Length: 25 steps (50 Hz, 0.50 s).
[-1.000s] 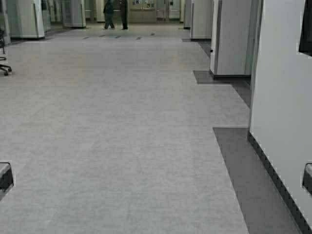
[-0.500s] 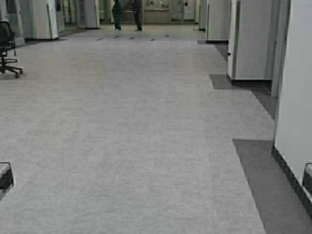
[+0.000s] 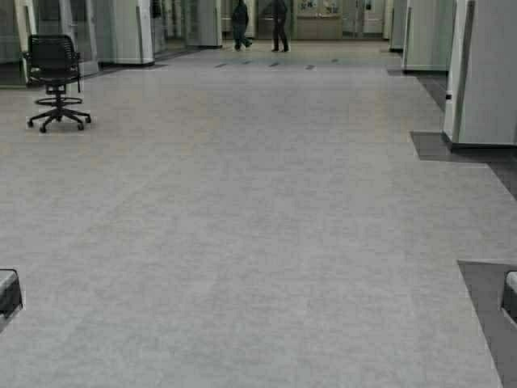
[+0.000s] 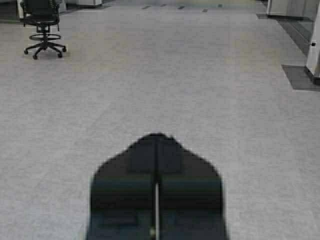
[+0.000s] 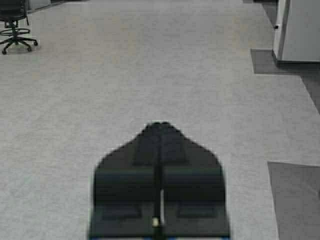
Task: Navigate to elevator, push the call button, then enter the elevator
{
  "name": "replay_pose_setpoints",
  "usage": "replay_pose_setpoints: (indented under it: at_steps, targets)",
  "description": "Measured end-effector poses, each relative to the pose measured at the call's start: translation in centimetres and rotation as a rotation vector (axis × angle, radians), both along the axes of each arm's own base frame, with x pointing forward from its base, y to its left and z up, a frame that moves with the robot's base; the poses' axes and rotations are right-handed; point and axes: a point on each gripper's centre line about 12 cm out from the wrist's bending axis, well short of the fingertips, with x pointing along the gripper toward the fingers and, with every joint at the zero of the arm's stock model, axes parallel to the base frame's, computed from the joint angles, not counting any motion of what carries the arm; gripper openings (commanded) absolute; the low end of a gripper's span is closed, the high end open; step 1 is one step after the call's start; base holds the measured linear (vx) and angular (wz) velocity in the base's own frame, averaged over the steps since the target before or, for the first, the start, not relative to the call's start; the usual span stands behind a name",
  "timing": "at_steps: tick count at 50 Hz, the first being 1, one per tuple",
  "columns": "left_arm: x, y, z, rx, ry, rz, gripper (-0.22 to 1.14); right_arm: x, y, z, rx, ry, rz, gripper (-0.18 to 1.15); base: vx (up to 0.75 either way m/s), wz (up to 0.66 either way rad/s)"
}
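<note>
So no elevator in any view yet — no steel doors, no call button — meaning the task is in its navigation leg. Across the last second the whole scene slides right in the high view: the base is turning left. White pillar [image 3: 485,77] has slid toward the right edge, the near wall has dropped out, and the black office chair [image 3: 55,79] has come in at far left. Two people [image 3: 258,23] stand at the hall's far end. Left gripper [image 4: 156,145] and right gripper [image 5: 160,134] both parked low, fingers pressed together, holding nothing.

Right gripper [image 5: 160,131] fingers together above grey floor [image 5: 150,75].
</note>
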Motion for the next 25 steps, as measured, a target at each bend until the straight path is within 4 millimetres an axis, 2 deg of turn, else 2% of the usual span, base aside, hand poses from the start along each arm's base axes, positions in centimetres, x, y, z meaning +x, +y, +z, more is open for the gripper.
replay_pose_setpoints:
  at_steps: [16,25]
  targets:
    - [-0.15,0.0,-0.41,-0.014,0.007,-0.001,0.02,-0.02,0.0,-0.26,0.0,0.006,0.0,0.05,0.6,0.2]
    - [-0.09,-0.01,-0.48,-0.006,0.011,-0.001,0.02,-0.04,0.0,-0.23,0.006,0.005,0.0,0.05,0.58,0.37]
